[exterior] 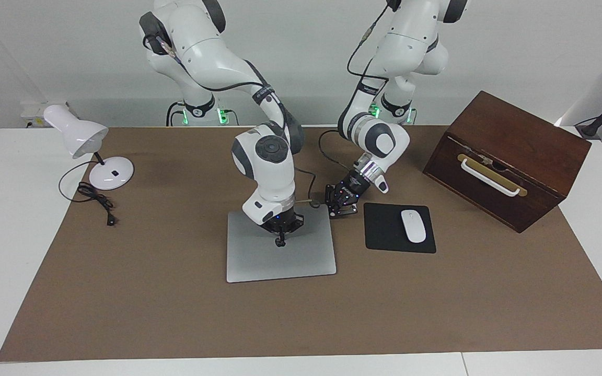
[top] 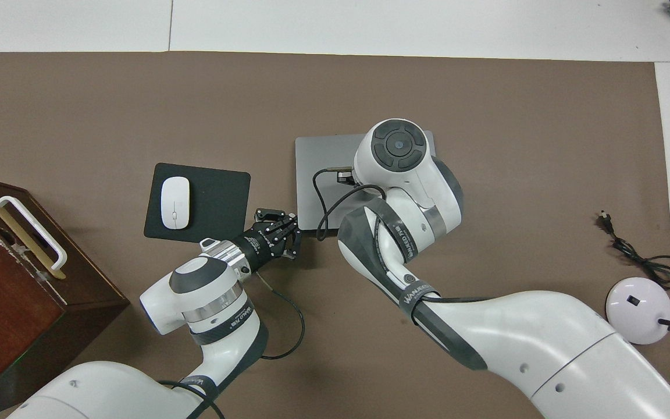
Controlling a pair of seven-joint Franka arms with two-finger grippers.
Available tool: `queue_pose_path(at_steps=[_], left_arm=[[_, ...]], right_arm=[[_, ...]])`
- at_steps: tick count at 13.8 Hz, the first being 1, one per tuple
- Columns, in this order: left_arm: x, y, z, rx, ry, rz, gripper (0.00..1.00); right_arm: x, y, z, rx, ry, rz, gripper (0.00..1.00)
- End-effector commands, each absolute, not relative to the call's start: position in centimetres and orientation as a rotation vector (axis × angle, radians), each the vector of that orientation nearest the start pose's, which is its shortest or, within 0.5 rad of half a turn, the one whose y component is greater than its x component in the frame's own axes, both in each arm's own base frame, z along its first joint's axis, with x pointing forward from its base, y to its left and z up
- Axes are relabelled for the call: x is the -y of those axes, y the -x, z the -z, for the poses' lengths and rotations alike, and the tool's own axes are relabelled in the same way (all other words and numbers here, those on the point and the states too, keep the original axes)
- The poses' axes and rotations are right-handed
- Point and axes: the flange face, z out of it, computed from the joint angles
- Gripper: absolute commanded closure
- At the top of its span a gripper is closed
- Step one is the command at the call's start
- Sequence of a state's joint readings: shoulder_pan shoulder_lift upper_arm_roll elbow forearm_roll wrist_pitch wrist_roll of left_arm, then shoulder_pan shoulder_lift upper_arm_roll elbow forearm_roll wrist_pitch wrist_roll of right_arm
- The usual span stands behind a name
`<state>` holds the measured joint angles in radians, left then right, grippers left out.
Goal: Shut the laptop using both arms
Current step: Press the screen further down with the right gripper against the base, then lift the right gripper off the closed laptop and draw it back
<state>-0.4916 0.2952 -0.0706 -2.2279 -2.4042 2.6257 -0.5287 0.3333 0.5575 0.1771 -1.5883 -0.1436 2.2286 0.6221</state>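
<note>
The silver-grey laptop (exterior: 280,258) lies flat on the brown mat with its lid down; in the overhead view (top: 323,152) the right arm covers much of it. My right gripper (exterior: 280,241) points straight down with its fingers together, its tip on the lid near the laptop's middle. In the overhead view its own wrist hides it. My left gripper (exterior: 340,208) is low at the laptop's corner nearest the robots, on the mouse pad's side, and also shows in the overhead view (top: 281,231). I cannot tell whether it touches the laptop.
A black mouse pad (exterior: 384,235) with a white mouse (exterior: 413,225) lies beside the laptop toward the left arm's end. A dark wooden box (exterior: 507,156) with a white handle stands past it. A white desk lamp (exterior: 92,151) and its cord are at the right arm's end.
</note>
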Motion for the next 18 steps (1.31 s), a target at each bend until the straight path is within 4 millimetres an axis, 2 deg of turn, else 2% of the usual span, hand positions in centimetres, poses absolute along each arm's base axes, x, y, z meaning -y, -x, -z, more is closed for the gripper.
queue_pose_path(at_steps=[1, 5, 12, 18], left_arm=[[28.0, -44.3, -19.0, -1.975, -0.941, 0.652, 1.0], [28.0, -44.3, -19.0, -1.975, -0.943, 0.652, 1.0], [28.1, -44.9, -19.5, -1.924, -0.929, 0.683, 1.0], [28.3, -45.0, -19.7, -1.909, -0.927, 0.693, 1.0]], right_arm=[[-32.1, -62.1, -31.7, -0.138, 3.081, 0.138, 1.0], [-30.7, -63.5, -34.3, -0.149, 3.079, 0.168, 1.0], [-30.5, -63.6, -37.7, -0.151, 3.071, 0.207, 1.0], [-29.5, -64.0, -40.7, -0.173, 3.055, 0.266, 1.0]])
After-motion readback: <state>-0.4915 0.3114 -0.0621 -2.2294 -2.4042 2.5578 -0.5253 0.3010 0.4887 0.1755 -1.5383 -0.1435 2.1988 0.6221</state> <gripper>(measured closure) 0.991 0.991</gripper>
